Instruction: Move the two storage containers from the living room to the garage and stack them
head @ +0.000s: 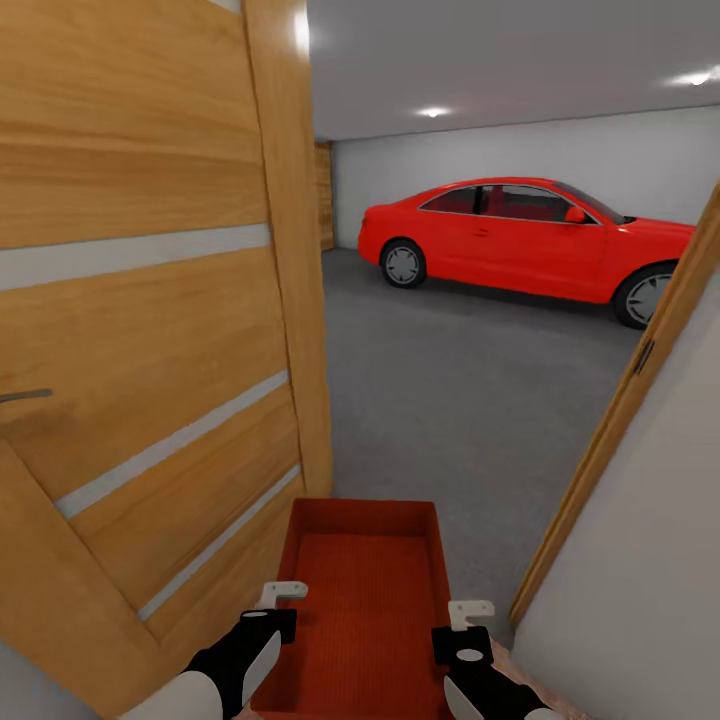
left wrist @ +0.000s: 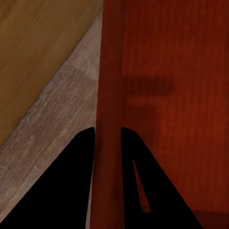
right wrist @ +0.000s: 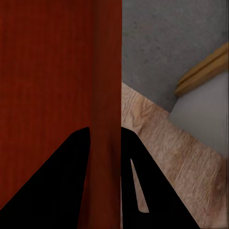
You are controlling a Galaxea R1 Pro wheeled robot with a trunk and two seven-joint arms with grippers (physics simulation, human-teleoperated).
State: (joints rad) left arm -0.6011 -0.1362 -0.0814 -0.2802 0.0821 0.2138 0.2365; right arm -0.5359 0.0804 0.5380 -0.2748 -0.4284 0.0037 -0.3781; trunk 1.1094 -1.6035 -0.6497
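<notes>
Both arms are carrying one orange-red storage container (head: 365, 600) low in front of the trunk, right at the garage doorway. Left gripper (head: 262, 625) is pinching the bin's left wall, fingers (left wrist: 67, 191) either side of the rim; right gripper (head: 458, 632) is doing the same on the right wall. Orange-wood door (head: 140, 330) is standing open at left. Grey concrete floor (head: 450, 390) ahead, red car (head: 520, 240) parked by the far wall. Bin is probably clear of the floor, hard to confirm.
</notes>
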